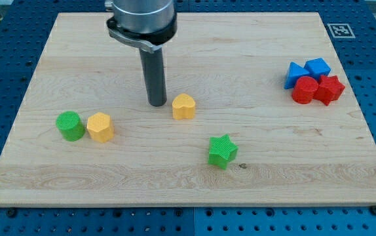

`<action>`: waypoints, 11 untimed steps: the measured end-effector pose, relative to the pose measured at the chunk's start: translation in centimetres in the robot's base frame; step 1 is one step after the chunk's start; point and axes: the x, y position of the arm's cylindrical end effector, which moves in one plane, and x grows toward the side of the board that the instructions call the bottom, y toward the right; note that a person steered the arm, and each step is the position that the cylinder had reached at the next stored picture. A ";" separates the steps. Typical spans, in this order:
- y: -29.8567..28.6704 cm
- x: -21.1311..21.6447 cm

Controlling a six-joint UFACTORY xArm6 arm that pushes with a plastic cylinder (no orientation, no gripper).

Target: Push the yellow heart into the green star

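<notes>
The yellow heart (184,105) lies near the middle of the wooden board. The green star (223,151) lies below it and to its right, with a gap between them. My tip (156,103) rests on the board just left of the yellow heart, a small gap away, not touching it. The arm's grey body rises from the rod to the view's top.
A green cylinder (70,126) and a yellow hexagon (100,126) sit side by side at the view's left. At the right, two blue blocks (306,70) and two red blocks (318,90) form a cluster. The board's bottom edge (188,203) lies below the star.
</notes>
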 end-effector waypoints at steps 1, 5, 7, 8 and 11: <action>0.0 0.0; 8.2 3.8; 9.9 2.2; 12.9 3.6; 11.3 3.6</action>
